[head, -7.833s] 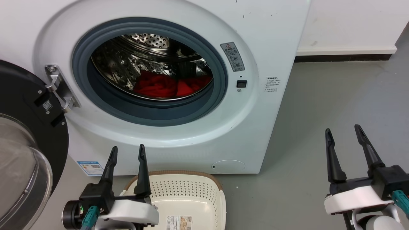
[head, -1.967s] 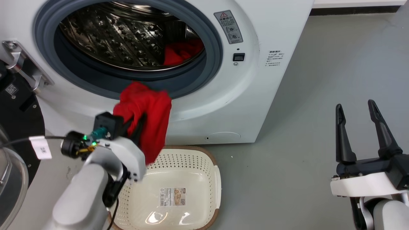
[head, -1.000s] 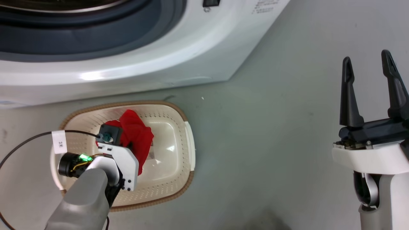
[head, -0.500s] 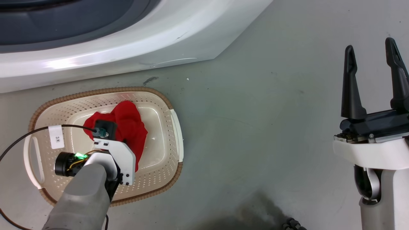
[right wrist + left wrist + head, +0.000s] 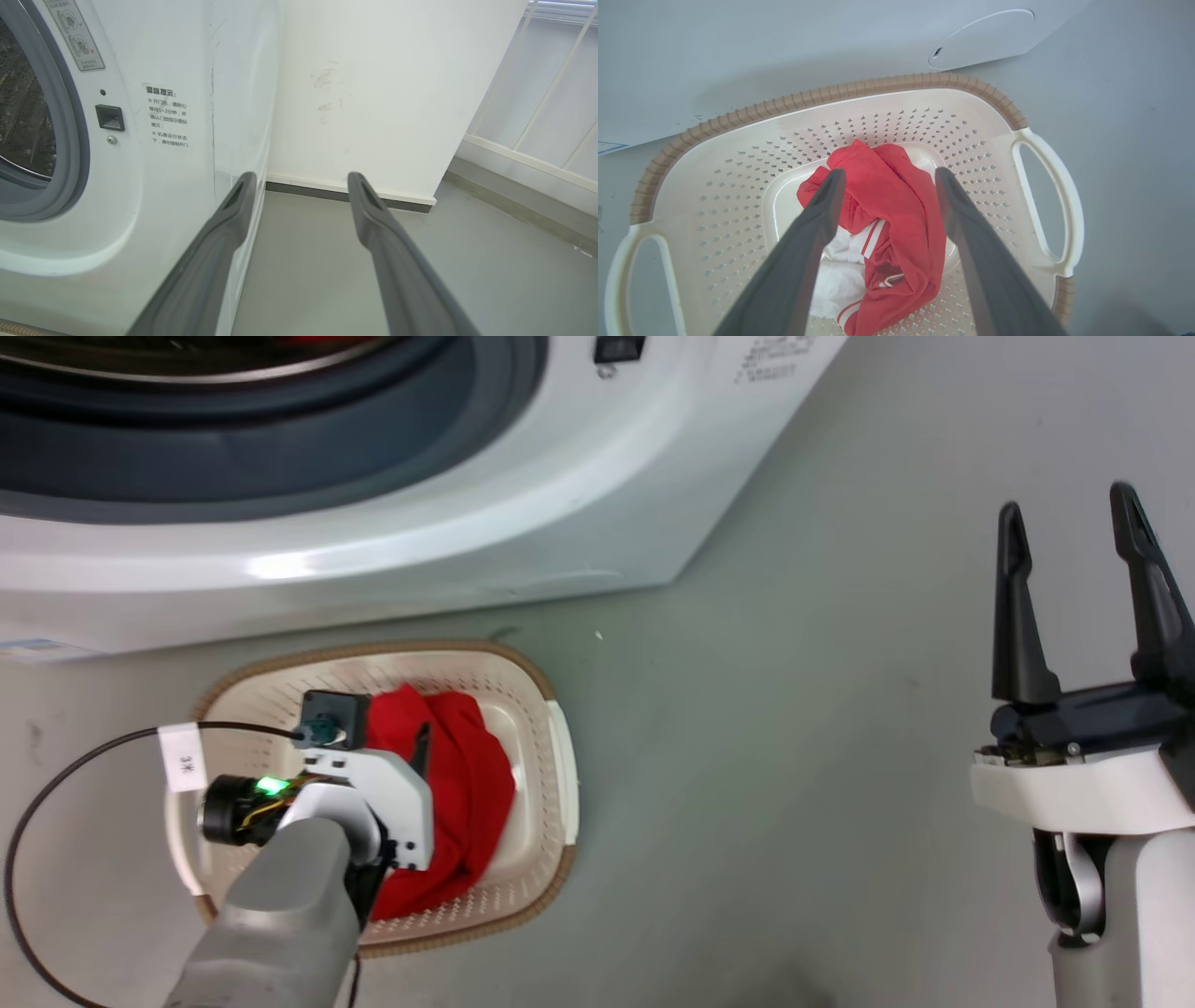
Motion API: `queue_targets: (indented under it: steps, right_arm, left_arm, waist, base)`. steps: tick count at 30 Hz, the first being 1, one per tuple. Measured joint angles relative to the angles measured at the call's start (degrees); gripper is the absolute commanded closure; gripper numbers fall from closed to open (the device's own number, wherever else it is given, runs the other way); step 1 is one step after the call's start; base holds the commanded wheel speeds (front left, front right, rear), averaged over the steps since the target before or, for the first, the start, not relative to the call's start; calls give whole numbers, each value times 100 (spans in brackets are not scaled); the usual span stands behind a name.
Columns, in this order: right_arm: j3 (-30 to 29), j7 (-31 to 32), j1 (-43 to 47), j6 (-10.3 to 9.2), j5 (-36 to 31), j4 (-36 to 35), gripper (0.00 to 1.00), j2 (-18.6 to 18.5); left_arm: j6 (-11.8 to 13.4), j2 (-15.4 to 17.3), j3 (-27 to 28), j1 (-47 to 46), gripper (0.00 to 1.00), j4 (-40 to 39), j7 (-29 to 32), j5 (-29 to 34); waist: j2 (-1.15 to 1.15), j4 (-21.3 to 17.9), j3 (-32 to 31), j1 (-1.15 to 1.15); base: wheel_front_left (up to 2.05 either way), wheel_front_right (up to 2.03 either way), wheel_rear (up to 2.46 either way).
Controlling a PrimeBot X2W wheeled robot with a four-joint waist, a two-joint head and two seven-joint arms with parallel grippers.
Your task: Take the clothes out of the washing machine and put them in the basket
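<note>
The red-and-white clothes [image 5: 896,219] lie bunched on the bottom of the cream basket [image 5: 831,95]. My left gripper [image 5: 888,175] hangs open just above them, one finger on each side of the heap, holding nothing. In the head view the basket [image 5: 373,649] stands on the floor in front of the washing machine [image 5: 467,541], with the clothes [image 5: 467,784] beside my left gripper [image 5: 415,751]. A sliver of red [image 5: 327,340] shows in the drum at the top edge. My right gripper [image 5: 1064,502] stands open and empty over bare floor at the right, beside the washing machine [image 5: 140,210].
A black cable with a white tag [image 5: 182,761] loops from my left wrist over the basket's left end. Grey floor [image 5: 794,709] stretches between the basket and my right arm. A white wall with a dark skirting [image 5: 345,193] and a railing [image 5: 528,140] lie beyond the machine.
My left gripper has opened and let go of the red garment, which now lies bunched in the basket. The head view has shifted back up toward the machine. The right gripper stays open.
</note>
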Motion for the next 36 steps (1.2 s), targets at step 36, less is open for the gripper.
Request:
queue_targets:
  steps: [36]
  right_arm:
    - [-405, 0, 1324, 0, -44, 594, 0, -1]
  left_arm:
    - [621, -523, 2397, 3980, 0, -6917, -162, 2184]
  waist:
    - [0, 1080, -2559, -2]
  base:
    - [0, 0, 0]
